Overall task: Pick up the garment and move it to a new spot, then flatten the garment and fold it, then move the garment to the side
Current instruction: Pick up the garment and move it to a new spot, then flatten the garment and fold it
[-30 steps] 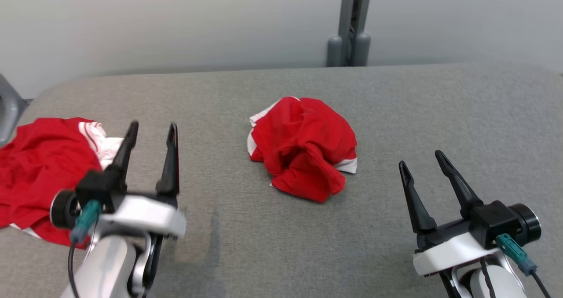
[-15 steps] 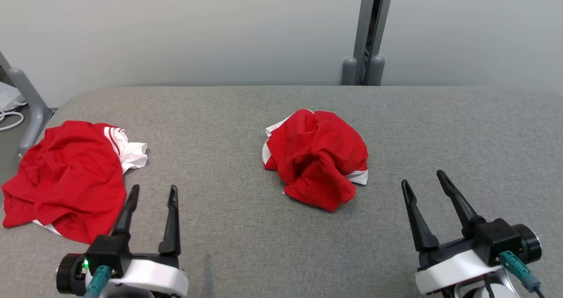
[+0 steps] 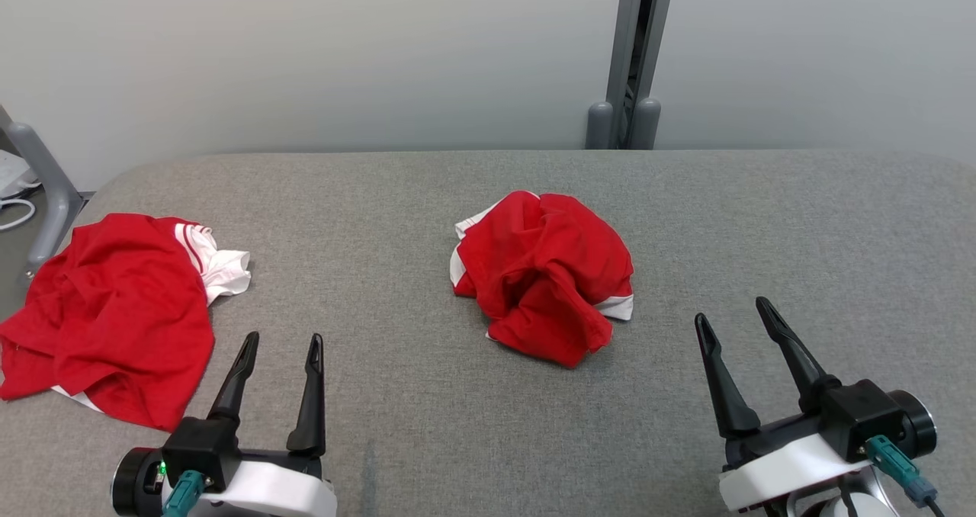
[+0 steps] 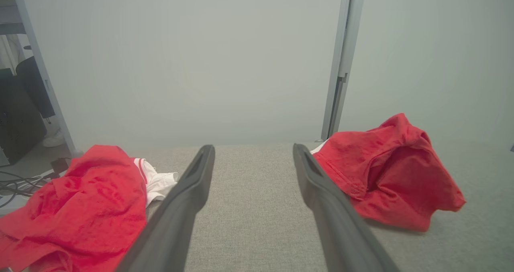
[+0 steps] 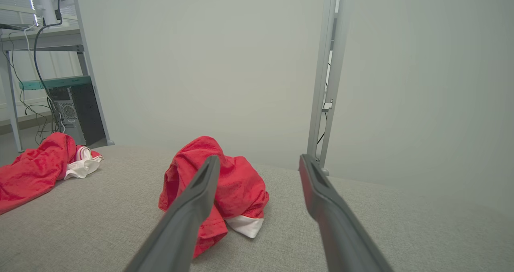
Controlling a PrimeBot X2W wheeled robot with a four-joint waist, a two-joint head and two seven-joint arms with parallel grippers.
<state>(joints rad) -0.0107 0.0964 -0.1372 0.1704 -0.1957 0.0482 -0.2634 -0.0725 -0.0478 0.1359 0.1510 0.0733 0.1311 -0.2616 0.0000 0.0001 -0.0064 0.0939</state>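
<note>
Left hand (image 3: 283, 338) has drawn back off the left-side cloth and now sits low at near left over the counter (image 3: 801, 219), fingers spread, released, nothing in it. Right hand (image 3: 731, 310) at near right, likewise released and empty. Both clear of cloth. Mid-counter, farther out and between the hands: garment (image 3: 545, 273), red with white trim, crumpled in a mound, not flattened. Other garment (image 3: 114, 311), red with a white striped part, sprawls at the counter's left edge, near the left hand, well apart from the first. Past the far edge: grey post (image 3: 633, 59), pale wall (image 3: 343, 52).
</note>
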